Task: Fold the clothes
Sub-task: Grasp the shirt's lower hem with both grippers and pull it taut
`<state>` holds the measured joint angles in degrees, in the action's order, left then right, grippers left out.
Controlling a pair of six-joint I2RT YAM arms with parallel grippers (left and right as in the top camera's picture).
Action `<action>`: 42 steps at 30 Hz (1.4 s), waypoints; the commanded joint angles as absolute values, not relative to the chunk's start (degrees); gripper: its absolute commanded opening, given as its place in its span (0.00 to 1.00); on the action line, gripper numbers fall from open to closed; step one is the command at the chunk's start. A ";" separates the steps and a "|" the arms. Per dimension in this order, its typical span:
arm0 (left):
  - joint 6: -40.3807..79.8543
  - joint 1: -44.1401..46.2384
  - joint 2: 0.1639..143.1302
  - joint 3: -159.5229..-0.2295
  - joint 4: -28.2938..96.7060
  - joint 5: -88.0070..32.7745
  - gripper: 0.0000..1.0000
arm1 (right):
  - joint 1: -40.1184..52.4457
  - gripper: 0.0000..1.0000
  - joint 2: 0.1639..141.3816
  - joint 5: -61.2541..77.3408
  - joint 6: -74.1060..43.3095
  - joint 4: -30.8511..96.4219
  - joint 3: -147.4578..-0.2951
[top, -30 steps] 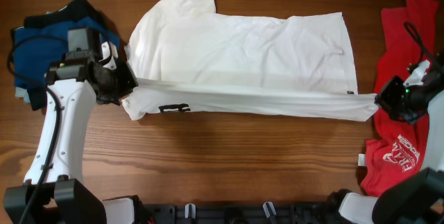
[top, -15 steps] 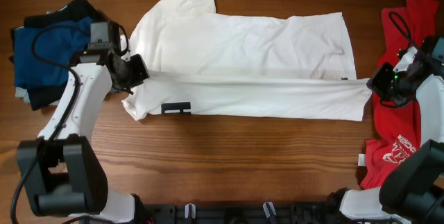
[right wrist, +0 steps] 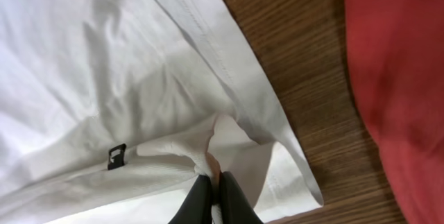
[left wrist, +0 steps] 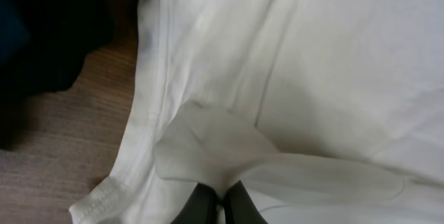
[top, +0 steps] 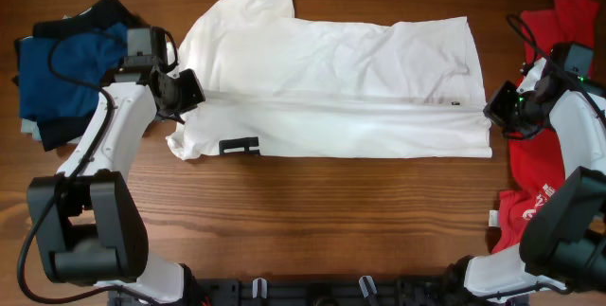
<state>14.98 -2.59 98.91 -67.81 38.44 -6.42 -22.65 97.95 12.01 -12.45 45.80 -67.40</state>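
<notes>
White T-shirt looks one lengthwise fold in, plenty left. Left gripper and right gripper pinch its folded edge.

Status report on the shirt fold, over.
Left pincer shut on white T-shirt, sleeve end. Right pincer shut on it, hem end. Long fold being laid across the shirt. Red T-shirt beside right pincer, not blocking.
</notes>
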 commanded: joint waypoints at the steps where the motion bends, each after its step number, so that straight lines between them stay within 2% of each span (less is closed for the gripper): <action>1: 15.70 -2.07 100.01 -67.68 36.88 -5.04 0.04 | -22.44 0.04 100.22 9.89 -13.89 45.52 -67.02; 5: 15.70 -2.07 100.09 -67.68 36.14 -5.04 0.04 | -22.44 0.04 101.49 9.89 -14.22 44.88 -67.02; 7: 15.66 -2.07 100.09 -67.68 36.16 -5.04 0.12 | -22.44 0.06 101.71 9.89 -14.13 44.66 -67.02; 8: 15.31 -2.09 100.09 -67.68 36.32 -5.04 0.29 | -22.44 0.12 101.71 9.89 -14.13 44.58 -67.02; 10: 13.65 -2.09 100.09 -67.72 36.84 -5.02 0.55 | -22.46 0.32 101.58 9.89 -13.82 44.53 -67.09; 11: 13.67 -2.09 99.94 -67.72 36.82 -4.82 0.71 | -22.46 0.44 101.56 9.82 -13.45 44.40 -67.22; 12: 13.65 -2.15 99.74 -67.79 36.88 -4.84 0.78 | -22.46 0.50 101.43 9.04 -13.47 44.36 -67.48; 13: 13.45 -2.15 99.44 -67.83 37.06 -4.84 0.81 | -22.46 0.58 101.32 8.29 -13.47 44.38 -67.79; 21: 12.40 -2.13 91.79 -67.94 37.85 -4.84 0.84 | -22.44 0.58 96.53 7.53 -12.88 46.63 -70.83; 27: 12.45 -2.09 90.94 -67.68 48.29 -4.86 0.83 | -22.31 0.58 96.05 11.35 -9.72 52.97 -70.28; 29: 12.47 -2.09 91.59 -66.85 50.06 -5.02 0.81 | -22.11 0.53 96.14 14.00 -7.20 52.47 -69.21; 31: 12.45 -2.09 91.98 -64.55 49.93 -6.48 0.80 | -21.58 0.48 96.23 16.86 -5.63 51.00 -67.33; 42: 12.45 -2.09 92.07 -55.16 42.19 -10.46 0.82 | -19.68 0.48 96.27 16.14 -8.08 45.54 -59.05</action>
<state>13.61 -2.24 91.50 -57.10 42.98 -8.82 -19.88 96.62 15.27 -7.62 46.37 -60.93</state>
